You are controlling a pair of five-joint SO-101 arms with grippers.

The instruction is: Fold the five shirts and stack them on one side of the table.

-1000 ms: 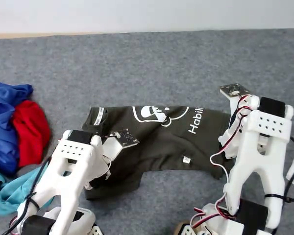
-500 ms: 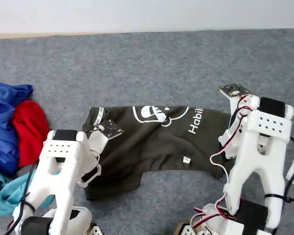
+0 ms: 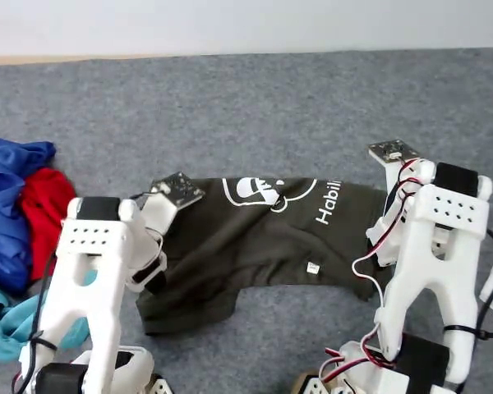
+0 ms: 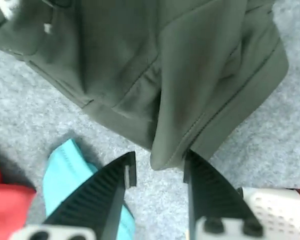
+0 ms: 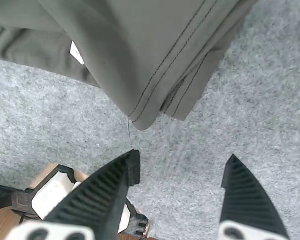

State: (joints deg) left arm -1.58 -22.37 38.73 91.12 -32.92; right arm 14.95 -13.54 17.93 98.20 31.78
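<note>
Shirt (image 3: pixel 271 238), dark olive, lies spread across the middle of the grey counter (image 3: pixel 271 107), with both ends hidden under my arms in the high view. My left fingers (image 4: pixel 107 190) stand partly open and empty, a folded hem corner showing between the tips; I cannot tell whether they touch the cloth. My right fingers (image 5: pixel 102 187) gape wider, empty, just off the other end. A blue shirt (image 3: pixel 8 189), red shirt (image 3: pixel 53 217) and teal shirt (image 3: pixel 16 328) are heaped at the left, cut off by the frame.
</note>
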